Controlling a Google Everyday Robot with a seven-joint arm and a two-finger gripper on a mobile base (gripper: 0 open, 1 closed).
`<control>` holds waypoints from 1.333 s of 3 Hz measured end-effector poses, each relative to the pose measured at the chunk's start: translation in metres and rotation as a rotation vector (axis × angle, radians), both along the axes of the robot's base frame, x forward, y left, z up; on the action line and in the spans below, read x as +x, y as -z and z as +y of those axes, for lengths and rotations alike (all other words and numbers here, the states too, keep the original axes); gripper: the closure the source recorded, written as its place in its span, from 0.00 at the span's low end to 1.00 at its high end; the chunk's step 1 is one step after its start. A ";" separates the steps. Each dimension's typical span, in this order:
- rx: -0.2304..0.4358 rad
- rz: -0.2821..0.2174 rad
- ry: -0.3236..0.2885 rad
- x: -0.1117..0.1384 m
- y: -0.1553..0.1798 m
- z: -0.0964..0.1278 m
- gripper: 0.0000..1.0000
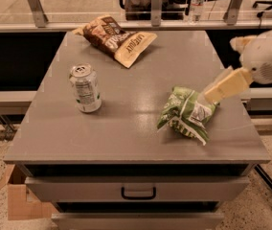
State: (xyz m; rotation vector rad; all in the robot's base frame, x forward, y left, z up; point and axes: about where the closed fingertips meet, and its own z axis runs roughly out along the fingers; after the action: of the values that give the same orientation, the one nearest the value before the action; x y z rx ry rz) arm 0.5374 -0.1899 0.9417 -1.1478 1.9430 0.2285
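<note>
A green chip bag lies on the right part of the grey table. My gripper reaches in from the right edge, its cream tip still well above the bag's upper right corner. An upright silver soda can stands on the left side of the table. At the back of the table lies a brown chip bag. The white arm body sits off the table's right edge.
A drawer with a black handle is under the tabletop. A cardboard box sits on the floor at lower left. A railing, a water bottle and chairs stand behind the table.
</note>
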 end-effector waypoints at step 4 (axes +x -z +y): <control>0.012 -0.087 -0.010 0.107 0.093 -0.022 0.00</control>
State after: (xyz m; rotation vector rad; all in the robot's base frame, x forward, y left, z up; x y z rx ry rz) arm 0.6443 -0.2114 0.8485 -1.1416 1.8579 0.1920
